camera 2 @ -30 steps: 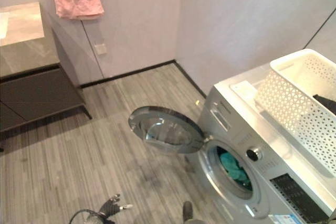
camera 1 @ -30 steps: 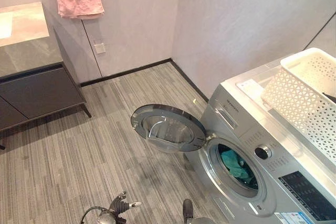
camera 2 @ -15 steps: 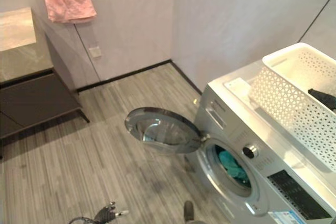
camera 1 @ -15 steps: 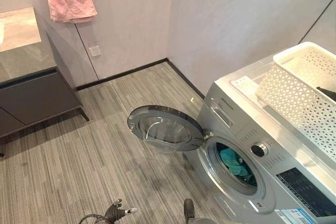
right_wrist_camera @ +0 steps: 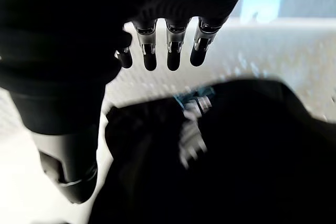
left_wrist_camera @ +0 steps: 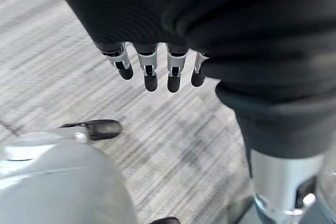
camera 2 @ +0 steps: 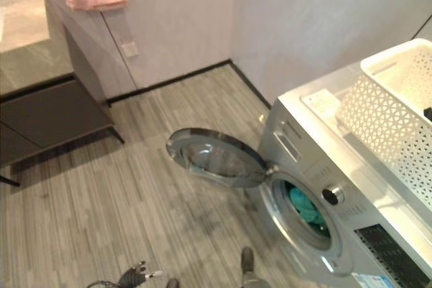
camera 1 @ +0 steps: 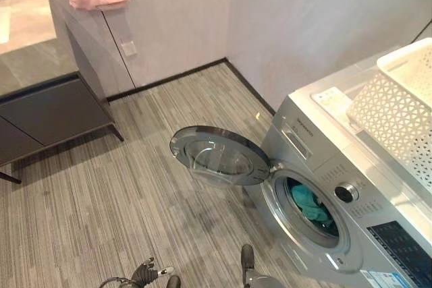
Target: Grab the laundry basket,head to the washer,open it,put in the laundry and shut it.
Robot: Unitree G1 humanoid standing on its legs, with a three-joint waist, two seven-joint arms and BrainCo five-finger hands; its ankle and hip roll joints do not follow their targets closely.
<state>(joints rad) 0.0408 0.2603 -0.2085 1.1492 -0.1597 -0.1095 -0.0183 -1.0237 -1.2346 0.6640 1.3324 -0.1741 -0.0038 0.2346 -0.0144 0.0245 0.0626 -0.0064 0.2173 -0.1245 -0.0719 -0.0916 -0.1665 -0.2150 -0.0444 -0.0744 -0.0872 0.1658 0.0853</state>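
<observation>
Since the earlier frames your head camera has swung, so the washer (camera 1: 337,193) now sits slightly higher and further right; nothing itself has shifted. Its door (camera 1: 219,156) hangs wide open over the floor (camera 1: 101,193), teal laundry (camera 1: 310,202) in the drum, white basket (camera 1: 398,112) on the washer's top at its far right corner. Your left hand (left_wrist_camera: 152,66) hangs above the floor with fingers straight and apart, holding nothing; your right hand (right_wrist_camera: 163,45), fingers likewise straight, hovers over dark clothing (right_wrist_camera: 236,145) inside the basket.

Both eye views look down on the washer (camera 1: 337,214); wrist views sit close behind each hand's fingers (left_wrist_camera: 149,74).
</observation>
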